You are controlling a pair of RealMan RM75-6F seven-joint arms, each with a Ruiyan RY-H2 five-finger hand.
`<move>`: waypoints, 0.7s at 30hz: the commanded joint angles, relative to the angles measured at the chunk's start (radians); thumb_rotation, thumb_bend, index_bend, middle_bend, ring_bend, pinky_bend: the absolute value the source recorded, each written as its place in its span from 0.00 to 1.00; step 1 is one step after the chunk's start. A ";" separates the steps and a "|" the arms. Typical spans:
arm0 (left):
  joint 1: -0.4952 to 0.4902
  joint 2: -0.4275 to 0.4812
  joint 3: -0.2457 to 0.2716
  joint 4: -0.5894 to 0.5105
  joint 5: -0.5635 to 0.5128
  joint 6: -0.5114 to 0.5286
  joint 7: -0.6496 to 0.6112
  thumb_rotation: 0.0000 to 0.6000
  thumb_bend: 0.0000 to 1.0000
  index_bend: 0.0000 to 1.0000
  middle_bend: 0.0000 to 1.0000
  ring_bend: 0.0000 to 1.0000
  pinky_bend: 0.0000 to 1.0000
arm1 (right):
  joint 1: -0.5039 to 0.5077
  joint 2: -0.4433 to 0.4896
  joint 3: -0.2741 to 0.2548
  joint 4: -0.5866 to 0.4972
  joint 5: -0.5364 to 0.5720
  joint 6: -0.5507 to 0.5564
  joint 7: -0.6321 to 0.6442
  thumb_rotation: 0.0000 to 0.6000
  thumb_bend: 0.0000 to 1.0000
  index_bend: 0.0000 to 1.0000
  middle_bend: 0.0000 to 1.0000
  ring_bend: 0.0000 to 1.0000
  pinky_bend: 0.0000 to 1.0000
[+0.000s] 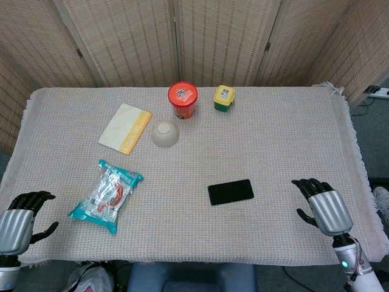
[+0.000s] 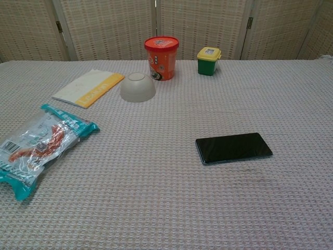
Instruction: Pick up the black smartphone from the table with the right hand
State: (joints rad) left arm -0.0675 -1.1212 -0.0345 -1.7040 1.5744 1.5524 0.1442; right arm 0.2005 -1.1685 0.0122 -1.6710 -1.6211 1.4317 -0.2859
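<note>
The black smartphone [image 1: 230, 191] [image 2: 233, 148] lies flat, screen up, on the woven tablecloth a little right of the table's middle. My right hand [image 1: 321, 205] hovers near the table's front right, well to the right of the phone, fingers spread and holding nothing. My left hand [image 1: 21, 220] sits at the front left corner, fingers apart and empty. Neither hand shows in the chest view.
A teal snack bag [image 1: 107, 194] lies front left. Further back are an upturned beige bowl [image 1: 165, 134], an orange cup-noodle tub [image 1: 183, 100], a yellow-lidded green jar [image 1: 223, 97] and a white-and-yellow booklet [image 1: 125, 128]. Folding screens stand behind the table.
</note>
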 commanded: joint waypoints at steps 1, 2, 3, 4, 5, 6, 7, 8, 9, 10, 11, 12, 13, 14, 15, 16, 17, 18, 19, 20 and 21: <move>0.005 0.004 0.002 0.003 -0.003 0.004 -0.007 1.00 0.20 0.33 0.31 0.26 0.26 | 0.067 -0.068 0.020 0.028 0.013 -0.101 -0.037 1.00 0.13 0.23 0.32 0.28 0.43; 0.007 0.005 0.003 0.005 -0.003 0.007 -0.010 1.00 0.20 0.33 0.31 0.26 0.26 | 0.088 -0.089 0.027 0.043 0.026 -0.136 -0.048 1.00 0.13 0.23 0.32 0.28 0.43; 0.009 0.006 0.004 0.006 -0.003 0.009 -0.013 1.00 0.20 0.33 0.31 0.26 0.26 | 0.104 -0.105 0.034 0.056 0.036 -0.161 -0.058 1.00 0.13 0.23 0.32 0.28 0.43; 0.012 0.007 0.005 0.008 -0.003 0.012 -0.017 1.00 0.20 0.33 0.31 0.26 0.26 | 0.123 -0.127 0.042 0.075 0.049 -0.191 -0.077 1.00 0.13 0.23 0.32 0.28 0.43; 0.014 0.008 0.006 0.009 -0.003 0.015 -0.020 1.00 0.20 0.33 0.31 0.26 0.26 | 0.137 -0.144 0.047 0.090 0.056 -0.211 -0.092 1.00 0.13 0.23 0.33 0.28 0.43; 0.016 0.009 0.007 0.011 -0.004 0.017 -0.023 1.00 0.20 0.33 0.31 0.26 0.26 | 0.150 -0.161 0.051 0.103 0.063 -0.230 -0.102 1.00 0.13 0.23 0.33 0.28 0.43; 0.020 0.010 0.007 0.013 -0.006 0.020 -0.026 1.00 0.20 0.33 0.31 0.26 0.26 | 0.168 -0.183 0.058 0.119 0.074 -0.256 -0.110 1.00 0.13 0.24 0.33 0.28 0.43; 0.022 0.012 0.008 0.015 -0.008 0.022 -0.028 1.00 0.20 0.33 0.31 0.26 0.26 | 0.181 -0.198 0.062 0.131 0.082 -0.275 -0.110 1.00 0.13 0.24 0.33 0.28 0.43; 0.024 0.013 0.009 0.016 -0.010 0.023 -0.030 1.00 0.20 0.33 0.31 0.26 0.26 | 0.194 -0.213 0.066 0.144 0.091 -0.295 -0.110 1.00 0.13 0.25 0.33 0.28 0.43; 0.026 0.014 0.009 0.018 -0.012 0.024 -0.031 1.00 0.20 0.33 0.31 0.26 0.26 | 0.208 -0.228 0.071 0.158 0.100 -0.315 -0.112 1.00 0.13 0.25 0.33 0.28 0.43; 0.028 0.016 0.010 0.020 -0.014 0.025 -0.033 1.00 0.20 0.33 0.31 0.26 0.26 | 0.223 -0.245 0.075 0.175 0.110 -0.336 -0.117 1.00 0.13 0.26 0.33 0.28 0.43; 0.030 0.017 0.011 0.021 -0.014 0.026 -0.035 1.00 0.20 0.33 0.31 0.26 0.26 | 0.236 -0.260 0.078 0.191 0.118 -0.355 -0.124 1.00 0.13 0.26 0.33 0.28 0.43; 0.032 0.018 0.012 0.023 -0.015 0.028 -0.038 1.00 0.20 0.33 0.31 0.26 0.26 | 0.250 -0.279 0.080 0.208 0.127 -0.375 -0.136 1.00 0.13 0.26 0.33 0.28 0.43; 0.034 0.018 0.012 0.025 -0.015 0.030 -0.041 1.00 0.20 0.33 0.31 0.26 0.26 | 0.260 -0.293 0.080 0.220 0.129 -0.385 -0.144 1.00 0.12 0.26 0.32 0.28 0.43; 0.036 0.018 0.012 0.027 -0.016 0.032 -0.045 1.00 0.20 0.33 0.31 0.26 0.26 | 0.268 -0.307 0.080 0.233 0.130 -0.393 -0.150 1.00 0.11 0.26 0.31 0.28 0.43; 0.038 0.018 0.012 0.030 -0.017 0.035 -0.048 1.00 0.20 0.33 0.31 0.26 0.26 | 0.276 -0.321 0.080 0.247 0.132 -0.400 -0.156 1.00 0.10 0.26 0.31 0.28 0.43; 0.040 0.019 0.012 0.033 -0.019 0.036 -0.052 1.00 0.20 0.33 0.31 0.26 0.26 | 0.286 -0.338 0.081 0.266 0.138 -0.412 -0.160 1.00 0.10 0.26 0.31 0.28 0.43; 0.042 0.020 0.013 0.035 -0.020 0.037 -0.054 1.00 0.20 0.33 0.31 0.26 0.26 | 0.294 -0.350 0.082 0.278 0.144 -0.422 -0.161 1.00 0.09 0.27 0.31 0.28 0.43; 0.043 0.020 0.013 0.037 -0.021 0.037 -0.055 1.00 0.20 0.33 0.31 0.26 0.26 | 0.301 -0.361 0.083 0.289 0.150 -0.432 -0.161 1.00 0.09 0.27 0.31 0.28 0.43; 0.044 0.020 0.013 0.039 -0.022 0.038 -0.057 1.00 0.20 0.33 0.31 0.26 0.26 | 0.311 -0.375 0.085 0.302 0.156 -0.442 -0.159 1.00 0.08 0.27 0.31 0.28 0.43; 0.045 0.020 0.013 0.041 -0.023 0.038 -0.058 1.00 0.20 0.33 0.31 0.26 0.26 | 0.318 -0.384 0.087 0.313 0.159 -0.448 -0.158 1.00 0.08 0.27 0.31 0.28 0.43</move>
State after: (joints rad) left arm -0.0224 -1.1013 -0.0214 -1.6633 1.5515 1.5903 0.0861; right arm 0.5060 -1.5394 0.0953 -1.3715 -1.4710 0.9957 -0.4420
